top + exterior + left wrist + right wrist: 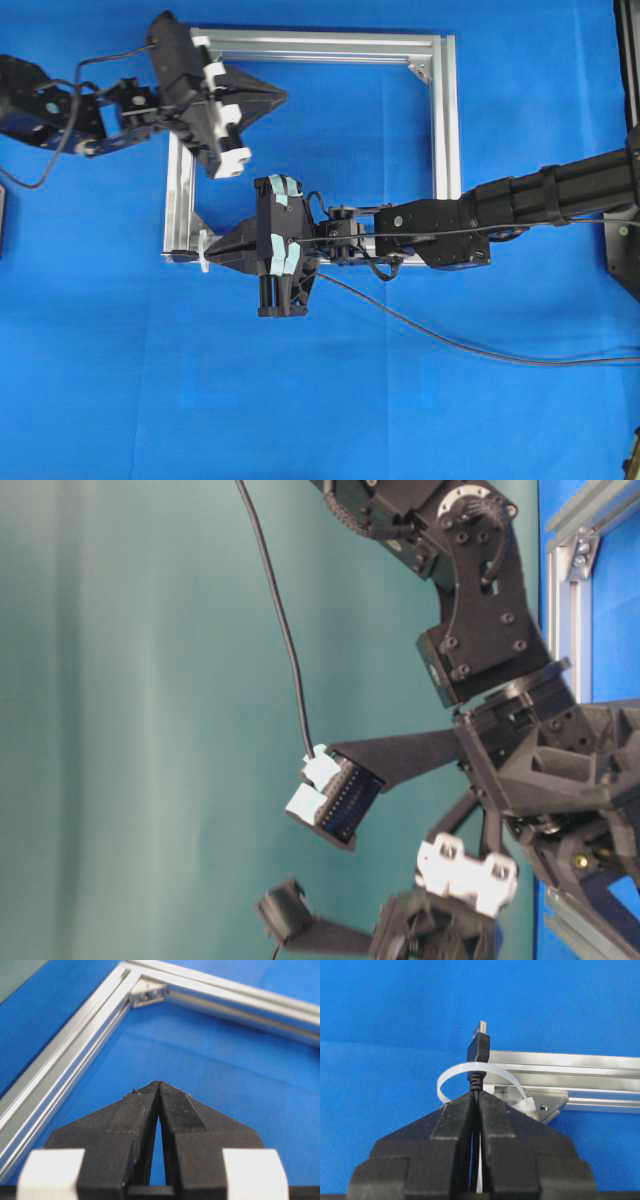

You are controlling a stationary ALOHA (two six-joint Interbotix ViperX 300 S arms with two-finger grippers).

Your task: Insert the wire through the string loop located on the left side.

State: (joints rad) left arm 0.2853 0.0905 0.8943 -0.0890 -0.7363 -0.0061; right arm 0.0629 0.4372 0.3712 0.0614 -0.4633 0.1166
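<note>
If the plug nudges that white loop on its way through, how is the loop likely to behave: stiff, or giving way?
Probably springy: the string loop holds an open arch unsupported. Likely light and easily deflected, since its band is thin beside the plug of the wire. It should not slide away, as it seems anchored at the frame corner. The right gripper pinches the wire just behind the plug.

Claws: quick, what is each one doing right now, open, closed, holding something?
Left claw: closed, holding nothing.
Right claw: closed on the wire.
</note>
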